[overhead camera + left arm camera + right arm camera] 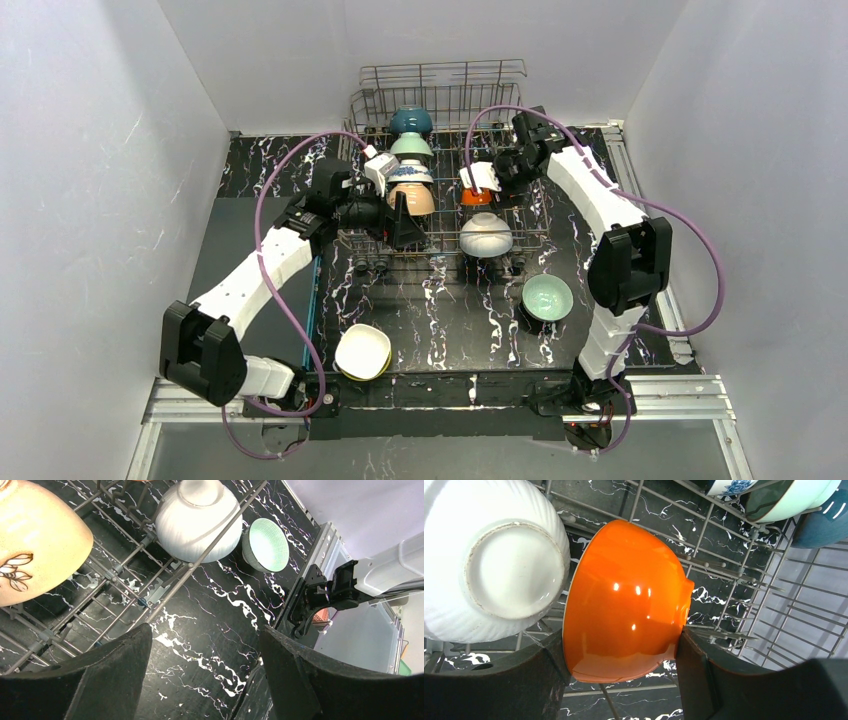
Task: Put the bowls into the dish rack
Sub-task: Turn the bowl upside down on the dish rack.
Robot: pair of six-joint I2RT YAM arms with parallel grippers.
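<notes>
The grey wire dish rack (pixel 442 82) stands at the back of the table. A teal bowl (pixel 411 120), a mint bowl (pixel 411 146), a blue-patterned bowl (pixel 409 172) and a tan bowl (pixel 415 200) stand in a row in it. To their right are an orange bowl (pixel 476 197) and a white ribbed bowl (pixel 486 235). My right gripper (pixel 620 645) is shut on the orange bowl (pixel 624 595), one finger at its rim, the other at its foot. My left gripper (pixel 205 635) hangs open and empty by the rack's front edge, beside the tan bowl (pixel 35 545).
Two bowls sit on the black marbled table outside the rack: a mint-lined one (pixel 547 297) at the right front and a yellow-green one (pixel 362 351) near the left arm's base. White walls close in the sides and back.
</notes>
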